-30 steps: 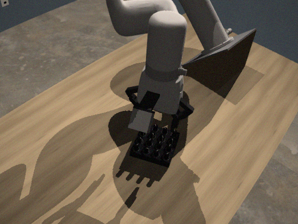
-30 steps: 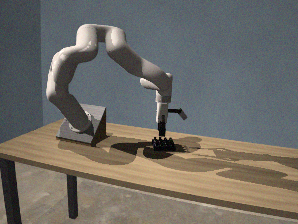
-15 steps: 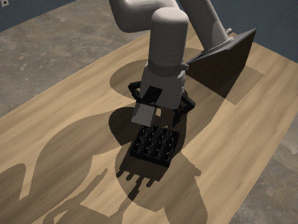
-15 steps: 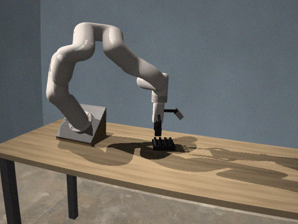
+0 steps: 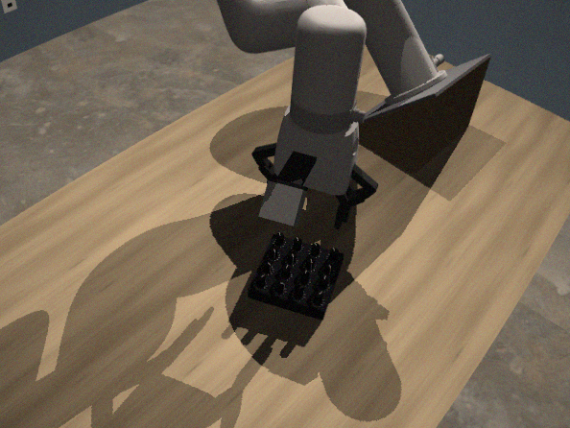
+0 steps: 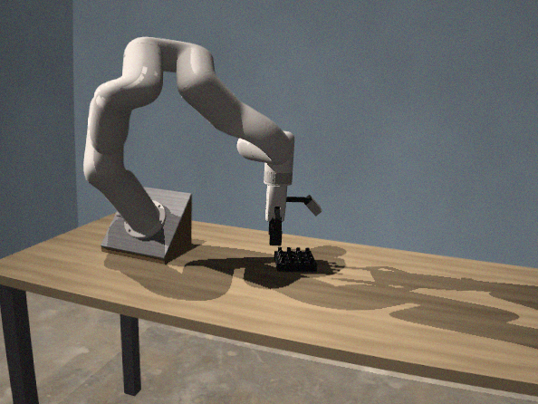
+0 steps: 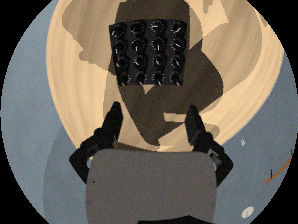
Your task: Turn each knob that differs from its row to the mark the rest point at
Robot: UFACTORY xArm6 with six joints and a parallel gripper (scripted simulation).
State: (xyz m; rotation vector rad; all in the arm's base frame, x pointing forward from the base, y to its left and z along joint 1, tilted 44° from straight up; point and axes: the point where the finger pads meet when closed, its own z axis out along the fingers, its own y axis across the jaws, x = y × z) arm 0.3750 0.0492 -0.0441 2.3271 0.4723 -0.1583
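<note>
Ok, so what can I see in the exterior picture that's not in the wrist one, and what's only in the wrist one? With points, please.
Only the exterior view: the table's dark legs [image 6: 130, 355] and the sloped mount [image 6: 181, 226] under the arm.

Only the wrist view: white lines on the knob tops, and an orange strip [image 7: 280, 172] at the right.

Both: the knob box [image 6: 295, 261] [image 7: 150, 52], the wooden table [image 6: 217, 312] [image 7: 67, 65] and the open end effector [image 6: 275, 232] [image 7: 154, 111].

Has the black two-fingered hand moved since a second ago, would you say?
Yes: in the exterior view, the hand has shifted left relative to the black square knob box.
</note>
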